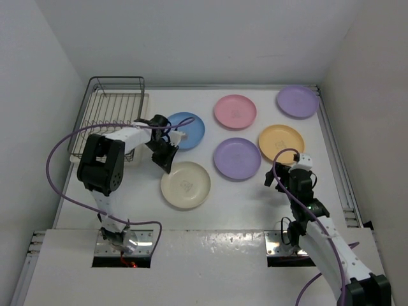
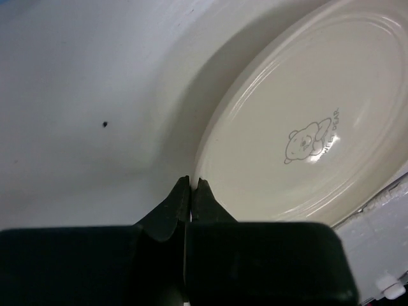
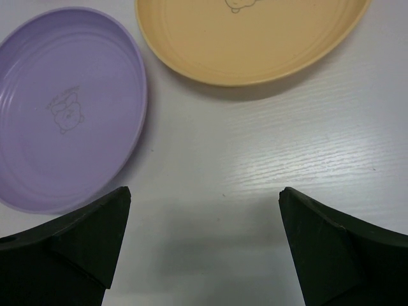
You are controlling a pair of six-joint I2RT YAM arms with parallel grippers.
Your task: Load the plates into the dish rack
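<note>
My left gripper [image 2: 193,183] is shut, its tips pinching the far-left rim of the cream plate [image 2: 299,127], which shows a small bear mark. From above, that gripper [image 1: 167,164] sits at the upper-left edge of the cream plate [image 1: 188,186]. The dish rack [image 1: 111,111] stands at the back left with no plates in it. Blue [image 1: 190,131], pink [image 1: 234,111], purple [image 1: 237,158], orange-yellow [image 1: 281,143] and a second purple plate [image 1: 298,101] lie flat on the table. My right gripper [image 3: 204,204] hangs open over bare table, near a purple plate [image 3: 64,115] and the orange-yellow plate [image 3: 255,38].
White walls close in the table on the left, back and right. A purple cable [image 1: 60,153] loops out from the left arm beside the rack. The right arm [image 1: 299,188] stands just below the orange-yellow plate.
</note>
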